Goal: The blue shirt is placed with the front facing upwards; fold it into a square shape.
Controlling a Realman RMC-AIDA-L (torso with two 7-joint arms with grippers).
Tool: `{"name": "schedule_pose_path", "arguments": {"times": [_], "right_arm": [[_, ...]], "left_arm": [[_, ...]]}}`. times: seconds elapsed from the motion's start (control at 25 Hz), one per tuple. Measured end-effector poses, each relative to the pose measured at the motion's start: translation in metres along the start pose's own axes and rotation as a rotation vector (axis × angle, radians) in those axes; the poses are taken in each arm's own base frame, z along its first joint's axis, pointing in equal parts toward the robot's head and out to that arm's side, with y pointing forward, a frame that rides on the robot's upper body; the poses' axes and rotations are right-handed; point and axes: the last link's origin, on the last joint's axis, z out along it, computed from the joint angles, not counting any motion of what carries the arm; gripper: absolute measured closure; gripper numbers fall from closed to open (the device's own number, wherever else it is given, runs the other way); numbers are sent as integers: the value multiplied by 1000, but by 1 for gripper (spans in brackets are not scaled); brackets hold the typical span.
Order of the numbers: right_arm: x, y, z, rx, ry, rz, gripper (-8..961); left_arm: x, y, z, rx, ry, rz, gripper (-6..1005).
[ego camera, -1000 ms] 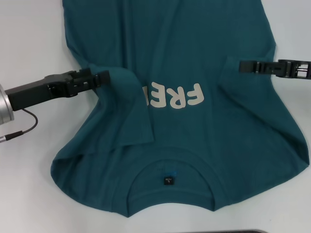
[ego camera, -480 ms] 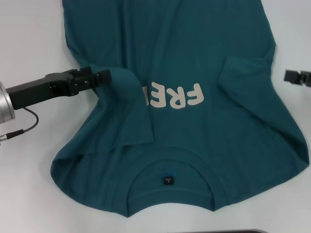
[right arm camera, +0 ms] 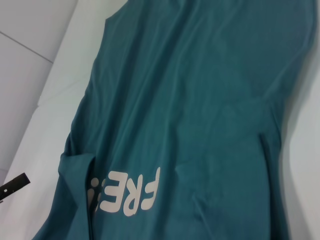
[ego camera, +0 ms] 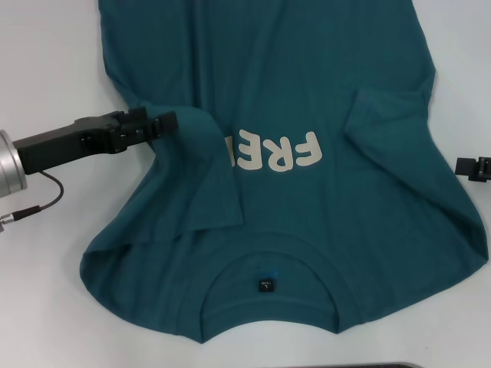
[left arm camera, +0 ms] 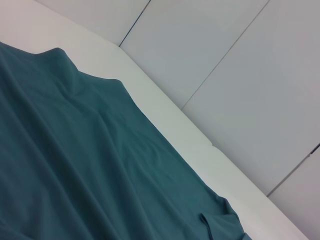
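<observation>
Progress: early | blue shirt (ego camera: 307,84) lying face-up, both sleeves folded inward, body unfolded | left gripper (ego camera: 167,121) hovering near sleeve fold | right gripper (ego camera: 463,165) hanging off-cloth, jaw state indeterminate.

Black boxy left end effector (ego camera: 163,122) on a silver cylindrical wrist, with a thin black cable.

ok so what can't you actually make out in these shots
- Blue shirt hem: cut off by the head view's top edge.
- Last letter of the "FREE" print: covered by the folded-in sleeve.
- Right gripper: mostly beyond the head view's right edge.
- Collar label text: too small to read.
- Left gripper: jaws' state unclear.
</observation>
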Motion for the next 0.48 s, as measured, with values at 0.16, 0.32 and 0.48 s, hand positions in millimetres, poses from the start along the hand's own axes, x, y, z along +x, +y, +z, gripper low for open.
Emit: {"name": "schedule_pose_path", "arguments": {"times": [0.16,0.32,0.48], "right_arm": [[5,-2,0,5,7,12,335],[8,-6,2,30,14,18,345],[11,-7,7,33,18,31,355]], "left_arm": [[0,1,1,-3,-1,0,113],[0,1,1,-7,-1,0,113],[-1,2,1,-11,-2,-1,113]]}}
